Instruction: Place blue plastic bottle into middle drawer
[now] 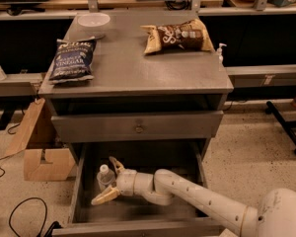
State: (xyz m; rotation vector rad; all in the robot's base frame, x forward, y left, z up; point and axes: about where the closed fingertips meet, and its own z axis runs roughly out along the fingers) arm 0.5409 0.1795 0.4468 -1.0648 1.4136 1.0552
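We see a matt grey metal cabinet (138, 73) bearing a glossy dark blue chip bag (71, 58) and a glossy brown chip bag (177, 36). In the open dull metal drawer (80, 191), the smooth cream gripper (103, 182), fingers apart, flanks the clear ribbed blue plastic bottle (104, 173).
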